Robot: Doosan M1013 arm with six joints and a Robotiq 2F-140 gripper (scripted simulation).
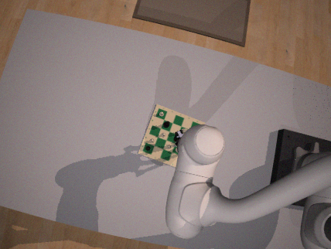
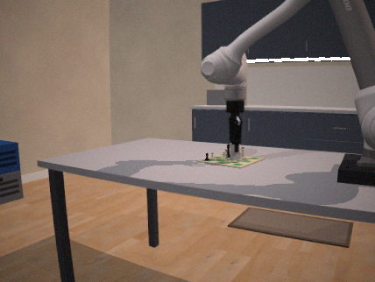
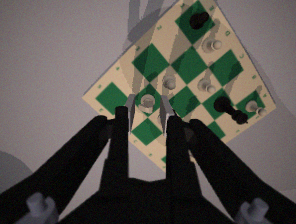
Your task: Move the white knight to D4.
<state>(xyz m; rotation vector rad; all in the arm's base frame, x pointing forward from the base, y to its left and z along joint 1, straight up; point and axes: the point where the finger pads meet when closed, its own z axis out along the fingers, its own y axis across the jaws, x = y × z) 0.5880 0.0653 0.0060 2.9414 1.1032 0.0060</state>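
A: Knight (image 3: 146, 102) — where is it?
B: Upright on a green square of the board (image 3: 107, 95), near the left corner in the wrist view.
A: And the pincer (image 3: 147, 114)?
B: Above it, fingers parted on either side of the knight and clear of it; nothing is gripped.
A: Other pieces?
B: All upright on the board, which lies on the grey surface (image 1: 77, 77).

A chessboard (image 1: 185, 121) (pieces on it) lies on a table (image 1: 77, 97).
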